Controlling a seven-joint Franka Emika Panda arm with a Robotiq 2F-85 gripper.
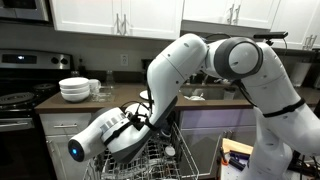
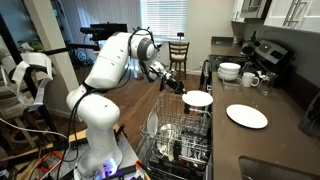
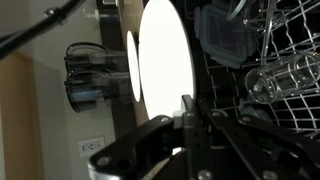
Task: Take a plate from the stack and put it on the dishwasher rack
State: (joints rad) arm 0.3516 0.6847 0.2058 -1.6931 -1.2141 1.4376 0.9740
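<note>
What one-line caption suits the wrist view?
The hand clamps a white plate by its rim, the dishwasher rack to the right.

Dark counter (image 2: 272, 146) — plate stack (image 2: 247, 116), bowls (image 2: 229, 71), perhaps mugs (image 2: 250, 79)

Exterior views, close wrist — shared dishwasher rack (image 2: 185, 132)

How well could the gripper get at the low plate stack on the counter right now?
Probably not yet: the gripper is shut on a white plate by the dishwasher rack, so its jaws are taken. The stack itself lies bare, with nothing over it.
</note>
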